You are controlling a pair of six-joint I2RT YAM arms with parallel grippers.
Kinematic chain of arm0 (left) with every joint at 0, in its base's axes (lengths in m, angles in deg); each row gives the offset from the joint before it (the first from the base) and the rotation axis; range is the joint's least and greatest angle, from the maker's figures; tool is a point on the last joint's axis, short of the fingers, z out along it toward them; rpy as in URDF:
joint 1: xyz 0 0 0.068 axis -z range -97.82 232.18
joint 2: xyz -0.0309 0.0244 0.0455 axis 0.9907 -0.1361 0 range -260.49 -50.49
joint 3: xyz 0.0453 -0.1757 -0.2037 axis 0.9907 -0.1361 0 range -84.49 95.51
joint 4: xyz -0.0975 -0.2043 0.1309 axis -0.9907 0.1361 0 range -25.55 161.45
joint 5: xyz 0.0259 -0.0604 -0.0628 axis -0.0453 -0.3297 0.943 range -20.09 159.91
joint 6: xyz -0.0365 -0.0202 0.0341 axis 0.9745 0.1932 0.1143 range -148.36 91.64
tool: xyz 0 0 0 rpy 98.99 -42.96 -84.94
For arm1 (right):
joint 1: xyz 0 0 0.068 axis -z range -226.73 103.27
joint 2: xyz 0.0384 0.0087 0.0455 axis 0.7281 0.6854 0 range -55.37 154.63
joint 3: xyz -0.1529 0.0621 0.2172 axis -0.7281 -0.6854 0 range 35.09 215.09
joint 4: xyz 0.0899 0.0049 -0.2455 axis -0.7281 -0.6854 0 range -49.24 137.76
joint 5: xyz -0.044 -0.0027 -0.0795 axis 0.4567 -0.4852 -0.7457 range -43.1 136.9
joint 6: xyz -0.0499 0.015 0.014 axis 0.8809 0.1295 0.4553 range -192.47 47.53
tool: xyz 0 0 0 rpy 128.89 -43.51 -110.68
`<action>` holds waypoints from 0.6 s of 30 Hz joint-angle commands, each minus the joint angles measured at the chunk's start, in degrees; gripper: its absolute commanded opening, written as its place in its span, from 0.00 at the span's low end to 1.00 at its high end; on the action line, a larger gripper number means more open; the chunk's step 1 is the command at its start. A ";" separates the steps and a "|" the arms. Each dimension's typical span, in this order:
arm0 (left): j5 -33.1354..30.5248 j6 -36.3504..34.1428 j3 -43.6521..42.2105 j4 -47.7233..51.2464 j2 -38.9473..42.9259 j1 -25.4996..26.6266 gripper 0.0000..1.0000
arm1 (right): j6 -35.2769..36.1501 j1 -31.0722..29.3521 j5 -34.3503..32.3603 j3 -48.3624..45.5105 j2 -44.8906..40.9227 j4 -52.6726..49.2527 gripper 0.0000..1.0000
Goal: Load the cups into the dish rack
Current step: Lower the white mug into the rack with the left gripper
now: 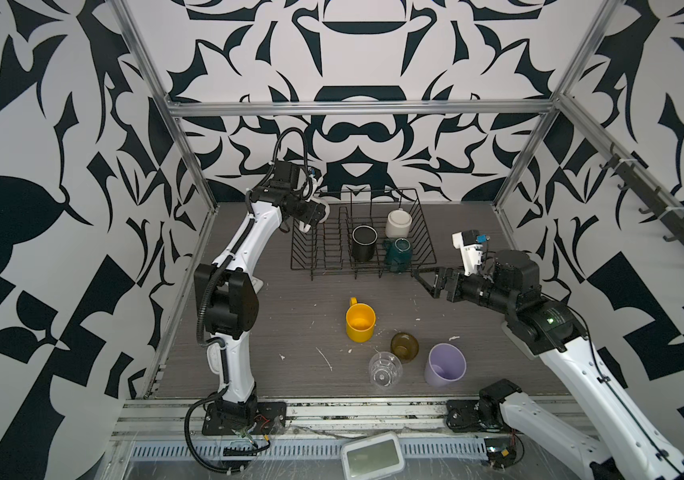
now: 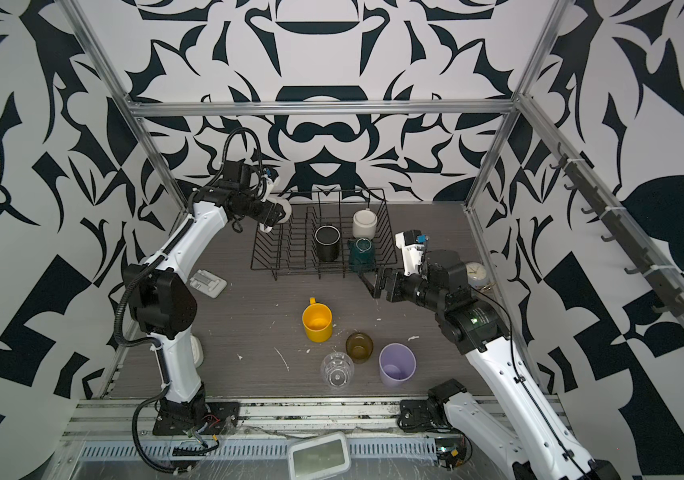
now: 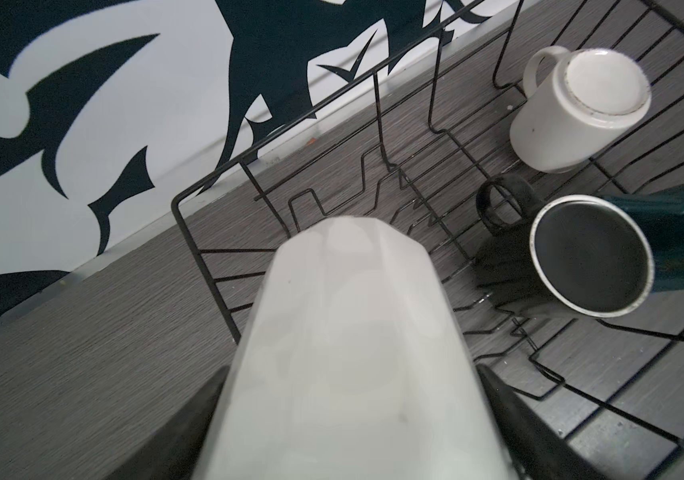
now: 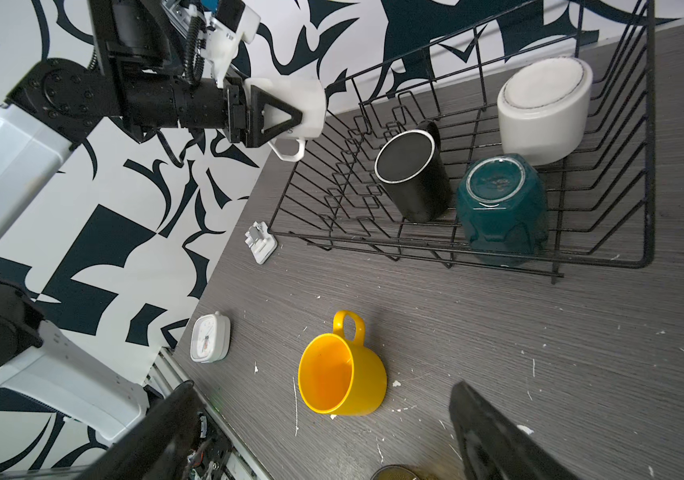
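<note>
The left pincer [image 4: 296, 111] is clamped on the faceted white mug [image 3: 344, 353], one black finger flat against each side. Its arm rises from the near rail, folds at the elbow and reaches far, the wrist turned toward 3 o'clock. The mug hangs in the air over the 10 o'clock corner of the dish rack [image 1: 323, 266], above the upright dividers. Its long axis slants down along the fingers and its handle hangs below. I cannot tell whether mouth or base leads.

The right pincer [image 1: 422, 280] stands with its fingers apart and empty, high and just off the rack's 4 o'clock corner, aimed toward 9 o'clock.

In the rack's right half, a black mug [image 1: 363, 243] stands mouth up. A white mug [image 1: 398, 223] sits base up at 1 o'clock of it, and a teal mug [image 1: 398, 251] is overturned at its 3 o'clock.

On the table [image 1: 290, 374] nearer me, a yellow mug [image 1: 360, 322] stands upright, handle toward 12. The amber glass [image 1: 404, 347], clear glass [image 1: 384, 369] and lilac tumbler [image 1: 444, 365] cluster at its 4 o'clock.
</note>
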 commanded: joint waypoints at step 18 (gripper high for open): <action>-2.82 -2.32 11.85 -0.30 -11.98 0.27 0.00 | 0.69 0.24 0.85 0.59 -0.19 -0.19 0.96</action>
